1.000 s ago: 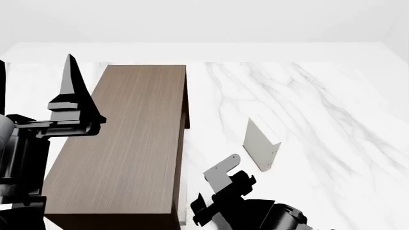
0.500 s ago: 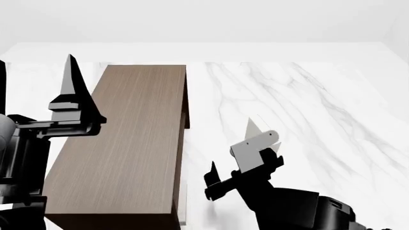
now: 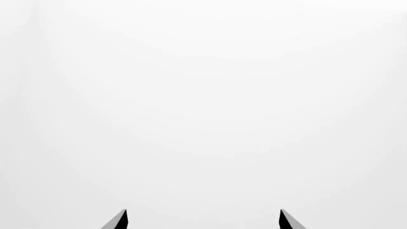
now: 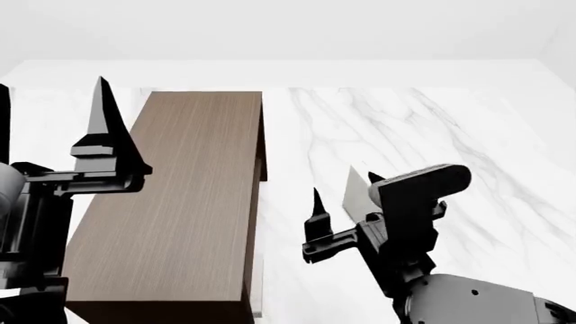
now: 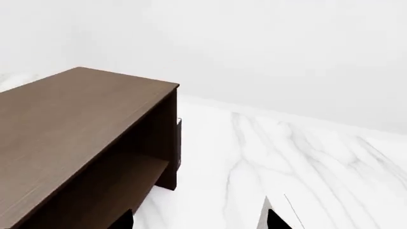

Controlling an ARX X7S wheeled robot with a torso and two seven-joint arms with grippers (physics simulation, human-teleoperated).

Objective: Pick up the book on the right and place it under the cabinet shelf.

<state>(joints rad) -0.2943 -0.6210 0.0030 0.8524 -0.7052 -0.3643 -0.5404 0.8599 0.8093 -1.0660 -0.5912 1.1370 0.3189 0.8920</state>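
Observation:
The thin white book [image 4: 357,194] stands upright on the marble table [image 4: 432,135], right of the dark brown cabinet shelf [image 4: 180,202]. My right gripper [image 4: 346,192] is open. One finger [image 4: 316,209] is on the book's cabinet side. The other tip [image 4: 373,178] shows just past the book, and my black wrist hides the book's lower half. In the right wrist view the gripper [image 5: 200,222] is open, the book's top corner [image 5: 283,205] is by one finger, and the cabinet's open side [image 5: 127,162] faces the table. My left gripper [image 4: 52,118] is open, raised left of the cabinet. Its wrist view [image 3: 202,222] shows blank white.
A thin pale upright slab [image 5: 179,143] stands at the cabinet's near end. The cabinet has a low inner shelf [image 5: 121,191]. The veined marble runs to the right and back to a white wall [image 4: 288,34].
My right arm has risen and swung right. Its gripper turned fingers-up and is now in front of the standing book. The book and my left arm have hardly moved.

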